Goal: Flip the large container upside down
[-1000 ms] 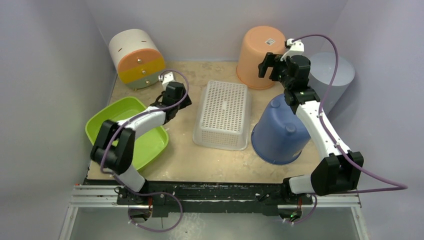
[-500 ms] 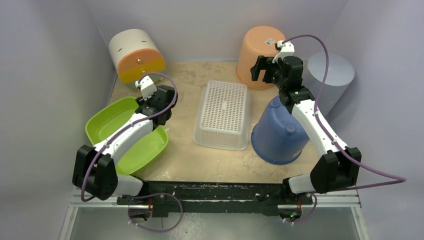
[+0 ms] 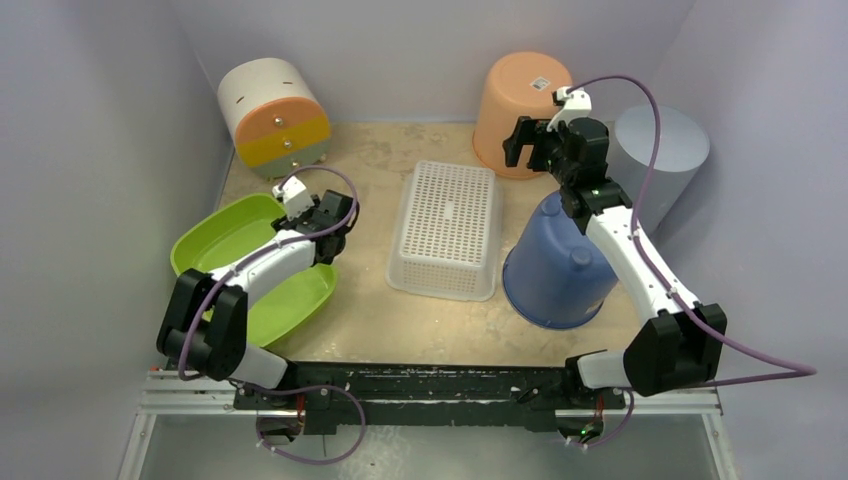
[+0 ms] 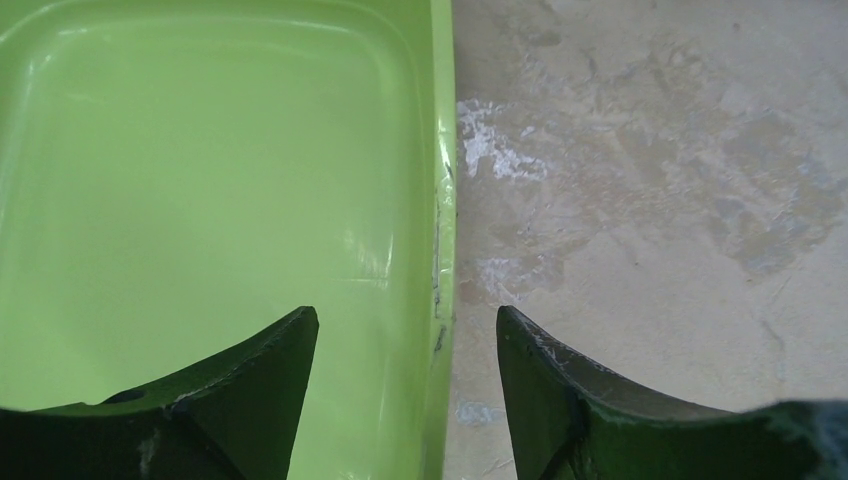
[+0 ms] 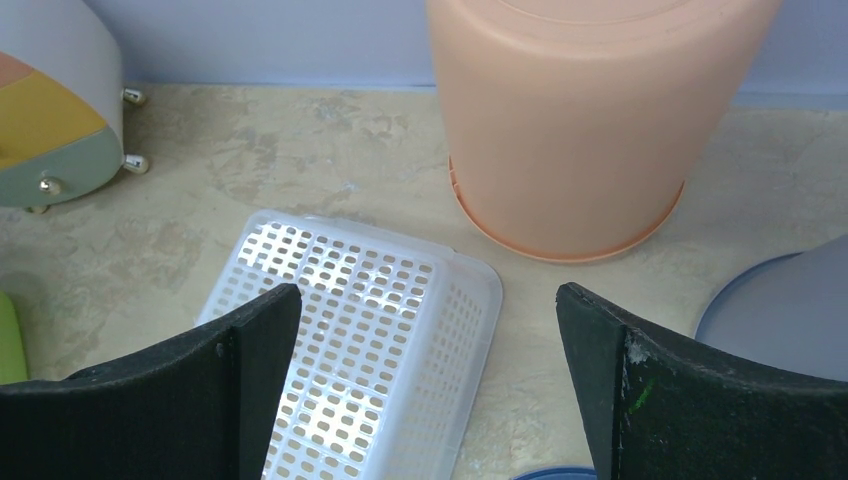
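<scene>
Two jaw pairs apart: left gripper (image 4: 405, 315) astride the green container (image 4: 200, 180) rim, gripping nothing; right gripper (image 5: 428, 290) wide, empty, upper right of overhead frame. Container at left of overhead frame, mouth up; flip wholly outstanding. Middle under arm; jaw height over rim unclear.

Glossy smooth plastic green tub (image 4: 200, 180); perforated plastic white basket (image 5: 350, 330); rough, scuffed tabletop (image 4: 650, 200).

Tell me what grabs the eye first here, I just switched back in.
The bright green basin at the left, open side up, with the left gripper open astride its rim. Then the upside-down white mesh basket at centre, and the right gripper open by the orange bucket at the back.
</scene>
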### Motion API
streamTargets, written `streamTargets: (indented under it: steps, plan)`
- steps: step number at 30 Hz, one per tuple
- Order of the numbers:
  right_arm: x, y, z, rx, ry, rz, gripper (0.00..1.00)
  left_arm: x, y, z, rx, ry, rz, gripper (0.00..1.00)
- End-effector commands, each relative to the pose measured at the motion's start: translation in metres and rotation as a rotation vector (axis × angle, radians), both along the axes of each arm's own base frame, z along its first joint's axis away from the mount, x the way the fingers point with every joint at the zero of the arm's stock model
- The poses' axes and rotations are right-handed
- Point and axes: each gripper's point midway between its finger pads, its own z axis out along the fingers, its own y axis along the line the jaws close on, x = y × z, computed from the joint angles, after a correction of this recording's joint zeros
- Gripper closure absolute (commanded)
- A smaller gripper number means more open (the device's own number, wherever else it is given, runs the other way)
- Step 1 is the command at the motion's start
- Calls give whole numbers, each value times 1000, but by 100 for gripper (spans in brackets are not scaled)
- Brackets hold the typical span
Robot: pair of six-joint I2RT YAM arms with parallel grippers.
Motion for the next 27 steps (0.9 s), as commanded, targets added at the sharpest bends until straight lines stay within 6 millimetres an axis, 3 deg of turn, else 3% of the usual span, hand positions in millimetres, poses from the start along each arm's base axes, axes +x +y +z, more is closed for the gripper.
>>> streamTargets:
  steps: [1,8,13,18,19,22,27]
  plan:
    - [-1,-1,19,-3,-71,-3,0,7,-4,-16,-35,-6,-4,37]
    - [-1,-1,13,-3,-60,-3,0,7,-10,-32,-49,41,-35,42]
    - [0,-1,10,1,-53,-3,0,3,-12,-31,-62,44,-63,54]
    - [0,-1,12,10,-61,-10,0,-2,-12,-46,-57,76,-77,64]
    - [-1,-1,13,11,-61,-11,0,-2,-12,-50,-54,86,-79,69]
    - [-3,-2,13,12,-58,-11,0,-3,-11,-58,-37,112,-77,100]
    - [-6,-1,11,19,-52,-9,0,0,-17,-53,-34,119,-102,100]
